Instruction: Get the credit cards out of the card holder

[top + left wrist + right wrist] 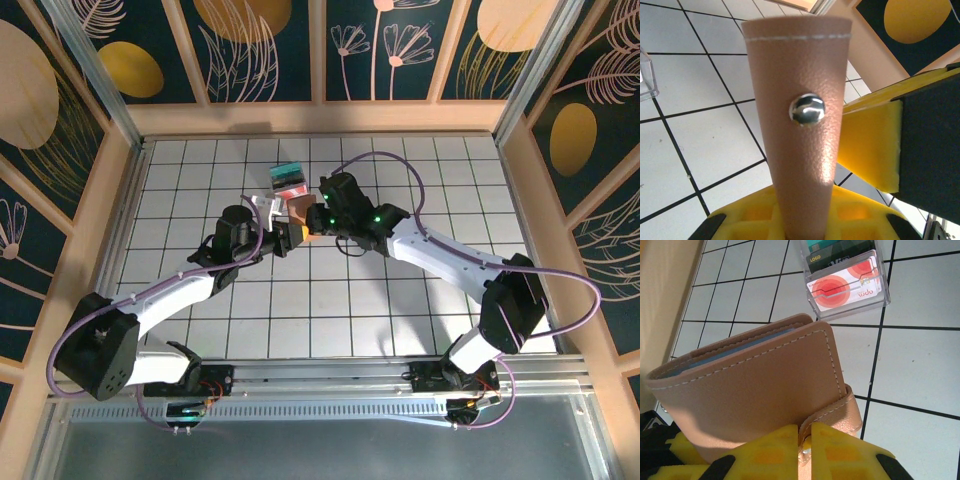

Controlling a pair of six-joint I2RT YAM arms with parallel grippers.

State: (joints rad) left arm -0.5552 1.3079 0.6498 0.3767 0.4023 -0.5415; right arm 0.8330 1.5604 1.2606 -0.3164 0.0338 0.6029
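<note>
Left gripper (802, 225): closed firmly on the card holder (750, 385), whose tan leather face with a silver snap stud (807, 109) rises from between its yellow fingers. Right gripper (805, 450): fingers drawn almost together, pinching the holder's closure tab (840, 412) where it wraps round the near right corner. Card holder: tan-pink, white stitching along the edges, a strip of grey-blue lining showing at the top edge; folded shut, no card out of it. Location: held between the two grippers over the middle of the table (400, 300), a little to the far side, apparently raised off the tiles. Step in hand, as judged: freeing the tab so that the holder can be opened. Handling notes: the left grip should stay fixed as the anchor while the right peels the tab straight away from the leather face, not along it, so the snap pops instead of the whole holder twisting in the fingers. The pinch sits best close to the snap, where the pull acts directly. A short, steady pull is advised, since soft leather may slip out of either grip. Adjacent item: clear box (847, 285), just beyond the holder on the far side, holding teal, dark and red-and-white cards; the pull should go away from it to avoid a knock.
</note>
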